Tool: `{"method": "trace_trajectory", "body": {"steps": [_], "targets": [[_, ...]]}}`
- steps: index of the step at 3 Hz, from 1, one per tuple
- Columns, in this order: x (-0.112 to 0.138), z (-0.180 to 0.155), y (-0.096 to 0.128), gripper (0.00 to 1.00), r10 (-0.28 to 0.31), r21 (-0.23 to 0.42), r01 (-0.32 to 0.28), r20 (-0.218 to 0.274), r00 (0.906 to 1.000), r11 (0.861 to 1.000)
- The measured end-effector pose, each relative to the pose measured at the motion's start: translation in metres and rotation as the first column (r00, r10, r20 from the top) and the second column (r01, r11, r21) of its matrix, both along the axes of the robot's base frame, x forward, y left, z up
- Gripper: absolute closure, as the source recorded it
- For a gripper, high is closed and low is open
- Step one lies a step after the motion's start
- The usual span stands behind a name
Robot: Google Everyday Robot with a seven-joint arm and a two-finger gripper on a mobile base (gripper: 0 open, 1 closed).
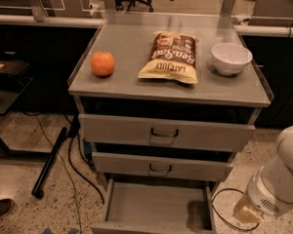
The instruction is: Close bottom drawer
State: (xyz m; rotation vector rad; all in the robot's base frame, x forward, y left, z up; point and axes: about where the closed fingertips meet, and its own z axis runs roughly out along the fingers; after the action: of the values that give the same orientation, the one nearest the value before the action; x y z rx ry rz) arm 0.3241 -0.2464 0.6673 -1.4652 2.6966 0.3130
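The bottom drawer [156,206] of the grey metal cabinet is pulled out toward me. Its plain grey tray is empty, and its front panel runs along the bottom edge of the view, with the handle out of sight. The middle drawer [161,166] and top drawer [166,132] above it are pushed in, each with a small dark loop handle. My white arm [278,179] hangs at the lower right, just right of the open drawer. My gripper is in view near the frame's bottom edge.
On the cabinet top [127,82] lie an orange [102,63], a chip bag [171,57] and a white bowl [231,58]. A black pole [49,162] and cables [80,165] lie on the floor to the left. A shoe [0,209] shows at the far left.
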Motion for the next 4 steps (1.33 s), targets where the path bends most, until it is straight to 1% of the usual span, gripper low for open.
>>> {"method": "trace_trajectory", "body": {"steps": [1,2,3,4], "targets": [[-0.012,-0.051,-0.003,1.0,-0.065,0.025,0.066,-0.046,0.9968,0.997],[-0.024,-0.087,-0.003,1.0,-0.107,0.048,0.111,-0.091,0.9902,0.993],[-0.024,-0.09,-0.002,1.0,-0.108,0.052,0.114,-0.095,0.9896,0.992],[-0.029,-0.101,-0.003,1.0,-0.127,0.065,0.135,-0.119,0.9848,0.989]]}}
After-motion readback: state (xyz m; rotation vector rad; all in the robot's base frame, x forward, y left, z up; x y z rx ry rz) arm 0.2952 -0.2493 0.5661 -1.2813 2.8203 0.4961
